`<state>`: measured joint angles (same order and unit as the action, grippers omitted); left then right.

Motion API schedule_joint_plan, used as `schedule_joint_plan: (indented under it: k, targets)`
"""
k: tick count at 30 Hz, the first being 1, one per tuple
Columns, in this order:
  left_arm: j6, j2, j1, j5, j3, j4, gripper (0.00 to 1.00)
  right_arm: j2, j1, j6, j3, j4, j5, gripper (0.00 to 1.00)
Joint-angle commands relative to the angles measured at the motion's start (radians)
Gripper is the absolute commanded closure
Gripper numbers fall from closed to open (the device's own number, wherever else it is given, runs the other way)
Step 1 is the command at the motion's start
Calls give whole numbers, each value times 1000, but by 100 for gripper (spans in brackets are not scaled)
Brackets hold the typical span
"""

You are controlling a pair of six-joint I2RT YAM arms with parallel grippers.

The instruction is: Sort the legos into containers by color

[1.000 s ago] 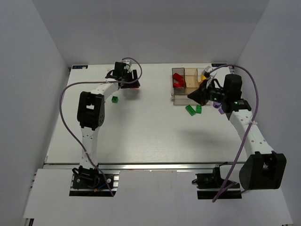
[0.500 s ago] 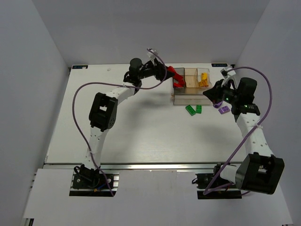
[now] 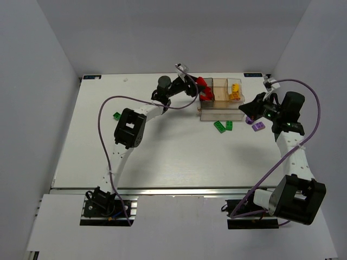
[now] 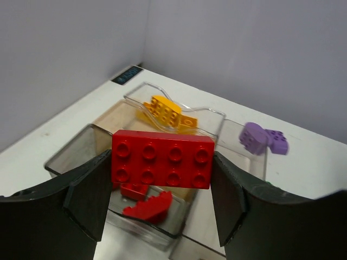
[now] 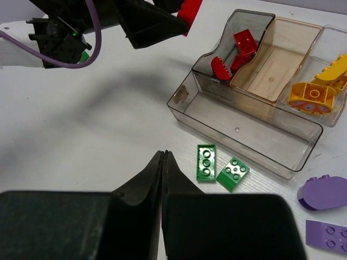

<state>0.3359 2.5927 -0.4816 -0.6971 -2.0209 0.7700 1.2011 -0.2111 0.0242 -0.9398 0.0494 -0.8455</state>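
Observation:
My left gripper [image 4: 161, 174] is shut on a red 2x4 lego [image 4: 162, 158] and holds it above the smoky grey bin [image 4: 76, 154], which has red legos [image 4: 147, 203] in it. In the top view the left gripper [image 3: 195, 85] and its red lego [image 3: 203, 83] are at the left end of the containers [image 3: 219, 112]. Yellow legos [image 3: 235, 90] lie in the clear bin; the amber bin [image 5: 274, 62] looks empty. My right gripper [image 5: 164, 154] is shut and empty, to the right of the containers [image 3: 246, 110]. Two green legos [image 5: 206, 161] [image 5: 233, 173] lie before the tray.
Two purple legos [image 3: 257, 125] [image 5: 325, 192] lie on the table right of the tray, near the right gripper. One more green lego [image 3: 116, 116] lies far left, beside the left arm. The walls close in behind the containers.
The left arm swung from left of the containers across to the grey bin with the red lego. The right gripper drew back to the right, away from the containers.

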Motion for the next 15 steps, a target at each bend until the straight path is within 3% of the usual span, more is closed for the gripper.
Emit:
schedule_joint_plan:
  k: [1,5,15]
  targets:
    - [-97,-10,-26,110,-71,-6,99,-15,-16,-17,2,-39,-50,100]
    - [-116,40,-44,131,-143,-41,99,-9,-25,-17,3,-37,-72,100]
    - [-153,72,-54,183,-140,-67,93,-8,-37,-17,3,-37,-101,100]
